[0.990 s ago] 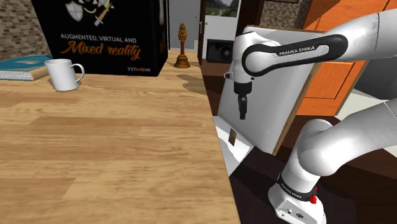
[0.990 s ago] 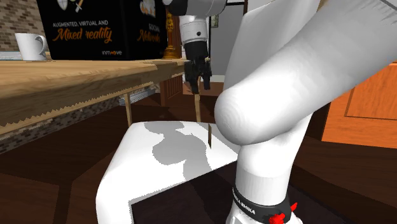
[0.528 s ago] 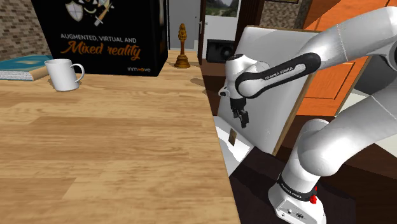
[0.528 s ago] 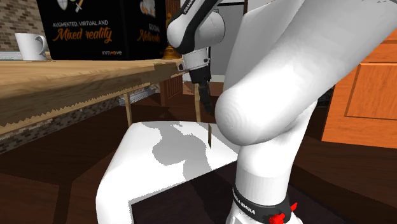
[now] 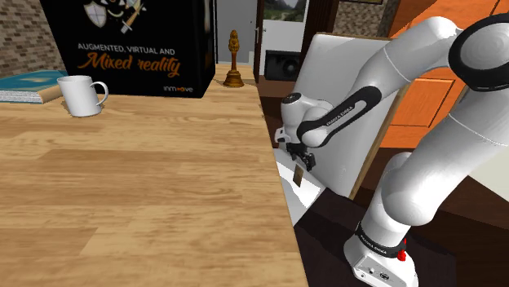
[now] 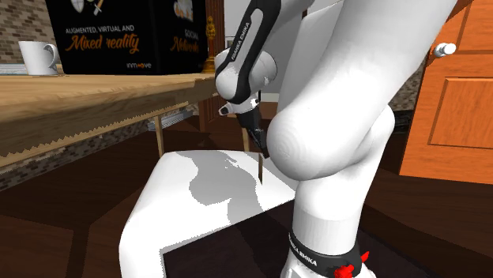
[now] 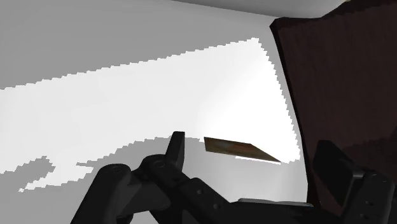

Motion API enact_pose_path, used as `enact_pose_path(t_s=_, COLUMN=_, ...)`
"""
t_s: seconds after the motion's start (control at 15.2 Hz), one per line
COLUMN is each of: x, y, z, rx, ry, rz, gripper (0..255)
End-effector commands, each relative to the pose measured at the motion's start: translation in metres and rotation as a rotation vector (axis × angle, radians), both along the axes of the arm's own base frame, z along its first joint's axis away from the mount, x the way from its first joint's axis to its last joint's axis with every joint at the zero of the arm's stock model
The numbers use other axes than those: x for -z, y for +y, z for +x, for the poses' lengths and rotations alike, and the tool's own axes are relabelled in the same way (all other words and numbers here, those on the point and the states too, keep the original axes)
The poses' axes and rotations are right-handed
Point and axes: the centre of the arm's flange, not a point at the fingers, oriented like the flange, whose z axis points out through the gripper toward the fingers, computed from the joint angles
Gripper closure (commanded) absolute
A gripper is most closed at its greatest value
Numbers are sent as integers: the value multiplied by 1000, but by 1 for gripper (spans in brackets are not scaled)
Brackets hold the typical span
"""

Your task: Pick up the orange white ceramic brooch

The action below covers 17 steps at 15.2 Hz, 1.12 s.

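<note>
The tool (image 5: 303,161) hangs low beside the table (image 5: 163,187), angled down over a white seat (image 5: 310,196), with its fingers (image 7: 176,147) spread wide and nothing between them gripped. The brooch (image 7: 240,149) stands on its edge on that seat as a thin brownish-orange plate. In the wrist view it sits in the gap between the two fingers, a little ahead of their tips and touching neither. It rests close to the seat's edge, beyond which the dark floor (image 7: 343,83) shows. The main risk seems to be the height at which the tips close. If the tips close too high above the seat, they would likely pass over the plate and meet on air. If they come down too hard, they would jam against the seat. The tool approaches at a slant, so one finger may touch first and nudge the brooch sideways, and on so smooth a surface it could slide off the near edge to the floor. The wrist also sits near the table's side, where a careless swing might clip it.
</note>
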Motion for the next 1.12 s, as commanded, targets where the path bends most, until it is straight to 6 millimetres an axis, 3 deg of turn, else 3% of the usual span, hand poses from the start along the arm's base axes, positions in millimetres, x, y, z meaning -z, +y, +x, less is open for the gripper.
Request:
enact_pose_path(t_s=0.0, x=11, y=-1, z=0, rx=-9, ry=1, rz=-1, gripper=0)
enact_pose_path(t_s=0.33, x=30, y=-1, z=0, rx=-9, ry=1, rz=-1, gripper=0)
enact_pose_path(t_s=0.4, x=29, y=-1, z=1, rx=-9, ry=1, rz=-1, gripper=255)
enact_pose_path(t_s=1.06, x=25, y=-1, z=0, rx=-9, ry=1, rz=-1, gripper=255)
